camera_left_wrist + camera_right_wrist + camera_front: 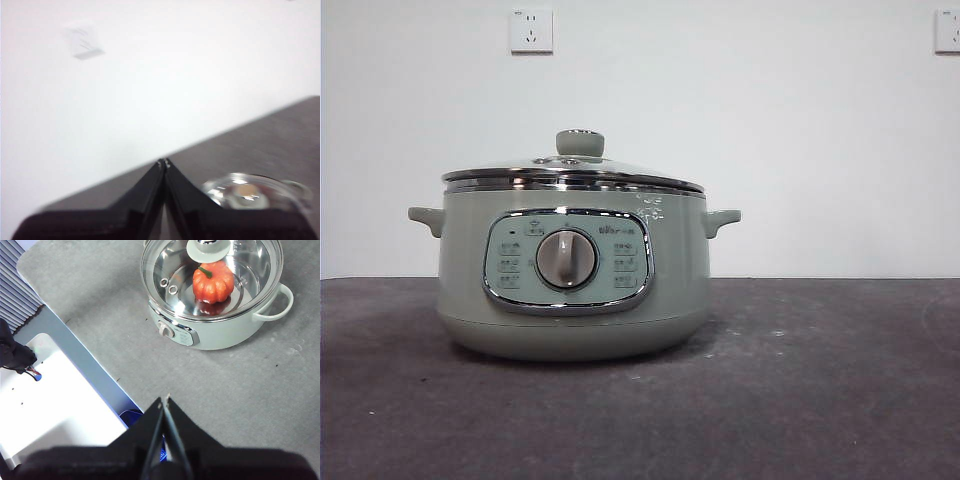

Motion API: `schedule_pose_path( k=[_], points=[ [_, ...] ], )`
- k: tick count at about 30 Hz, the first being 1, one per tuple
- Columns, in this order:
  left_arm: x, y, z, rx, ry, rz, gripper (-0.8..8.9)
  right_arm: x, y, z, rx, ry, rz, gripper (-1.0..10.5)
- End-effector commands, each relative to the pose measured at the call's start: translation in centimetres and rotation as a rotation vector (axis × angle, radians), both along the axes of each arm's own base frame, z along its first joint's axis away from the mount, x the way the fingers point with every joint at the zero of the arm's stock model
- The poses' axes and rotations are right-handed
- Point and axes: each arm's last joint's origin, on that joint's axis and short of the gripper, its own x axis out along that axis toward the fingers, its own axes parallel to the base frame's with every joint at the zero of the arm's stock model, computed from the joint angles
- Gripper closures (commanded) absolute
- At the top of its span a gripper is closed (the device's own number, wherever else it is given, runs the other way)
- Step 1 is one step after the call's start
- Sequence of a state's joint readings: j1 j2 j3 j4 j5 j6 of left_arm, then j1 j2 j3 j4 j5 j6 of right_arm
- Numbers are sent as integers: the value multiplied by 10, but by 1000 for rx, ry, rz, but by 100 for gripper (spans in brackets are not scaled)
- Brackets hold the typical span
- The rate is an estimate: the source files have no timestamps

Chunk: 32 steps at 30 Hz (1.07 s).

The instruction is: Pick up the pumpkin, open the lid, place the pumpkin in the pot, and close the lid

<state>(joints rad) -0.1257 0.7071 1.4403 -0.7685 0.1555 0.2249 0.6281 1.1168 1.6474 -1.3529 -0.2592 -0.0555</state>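
The right gripper (pixel 166 399) hangs high over the table (pixel 240 390), its jaws pressed tip to tip with nothing between them, well apart from the pot (pixel 215 325). The left gripper (pixel 164 162) is likewise closed and empty, pointed across the table edge toward the wall, with the pot low beside it in its blurred view.

Farther out, the pot stands upright on the table, its dial (pixel 566 259) facing the front camera. The lid (pixel 575 172) sits level on the rim, its knob (pixel 580 143) on top. Through the glass, the right wrist view shows the pumpkin (pixel 213 282) resting on the pot's shiny floor, stem up, partly under the knob.

Judging from this, the task looks complete: pumpkin in, lid on. The pumpkin is likely light and firm, its ribs giving a fair hold across the body. The lid is glass with a slick chrome rim, so it is probably heavier and breakable; the knob is the sensible place to grip. The pot looks heavy and stable.
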Motion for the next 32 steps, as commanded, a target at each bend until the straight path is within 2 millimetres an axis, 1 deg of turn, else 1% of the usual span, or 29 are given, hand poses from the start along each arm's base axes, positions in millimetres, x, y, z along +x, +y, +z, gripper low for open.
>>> schedule_pose_path(
  k=[1,4,8,11,14,19,22,24,28,32],
  points=[
    [-11,5,-2,46,-73,69,817,-2,-1,0,-1,12,-6,948],
    [-20,7,-9,48,-167,125,817,-2,-1,0,-1,11,-6,948],
    [-20,9,-33,47,-300,188,817,-3,-2,0,1,8,-6,948],
    [-10,12,-64,43,-349,225,817,-3,-2,0,0,8,-7,948],
    [3,15,-103,-2,-338,253,817,-3,-2,0,0,8,-7,948],
    [22,20,-176,-77,-227,311,817,-3,-2,0,1,6,-7,948],
    [28,22,-215,-134,-150,328,817,-3,-2,0,1,6,-7,948],
    [31,22,-237,-156,-108,339,817,-3,-2,0,1,6,-7,948],
    [35,23,-272,-182,-50,353,817,-4,-3,1,1,5,-7,948],
    [36,23,-295,-202,-18,356,817,-4,-3,1,1,5,-7,948]
  ],
)
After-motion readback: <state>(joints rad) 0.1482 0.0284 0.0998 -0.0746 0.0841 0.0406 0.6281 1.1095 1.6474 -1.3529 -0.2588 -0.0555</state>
